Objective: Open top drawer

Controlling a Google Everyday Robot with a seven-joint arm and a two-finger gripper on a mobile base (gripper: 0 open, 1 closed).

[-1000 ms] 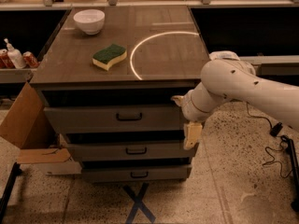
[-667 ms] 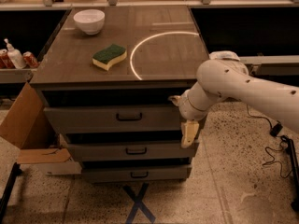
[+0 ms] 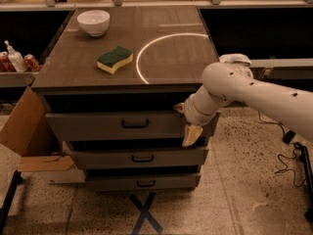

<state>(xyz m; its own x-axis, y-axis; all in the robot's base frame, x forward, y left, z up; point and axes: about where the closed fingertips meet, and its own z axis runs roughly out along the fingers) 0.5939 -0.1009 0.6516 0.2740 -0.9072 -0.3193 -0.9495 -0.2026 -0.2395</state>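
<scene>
Tape (image 3: 145, 212) in a blue X marks the floor nearest you, in front of the cabinet. Above it come the two shorter fronts, the bottom drawer (image 3: 112, 182) and the middle drawer (image 3: 107, 157), and both look shut.

The top drawer (image 3: 98, 126) is the widest front, right under the worktop (image 3: 171, 58), with its dark handle (image 3: 135, 124) at the centre. A dark band shows between its upper edge and the worktop, so you may judge it a little way out. Do not count it as open, though: most of the pull looks left to do.

The gripper (image 3: 191, 133) hangs at the right end of that front, well apart from the handle. It is partly open, but you cannot tell from here whether it touches the wood. Expect to get a hold on the drawer before any pull counts.

Farther back on the worktop lie a sponge (image 3: 114, 59) and, beyond it, a white bowl (image 3: 93, 21).
</scene>
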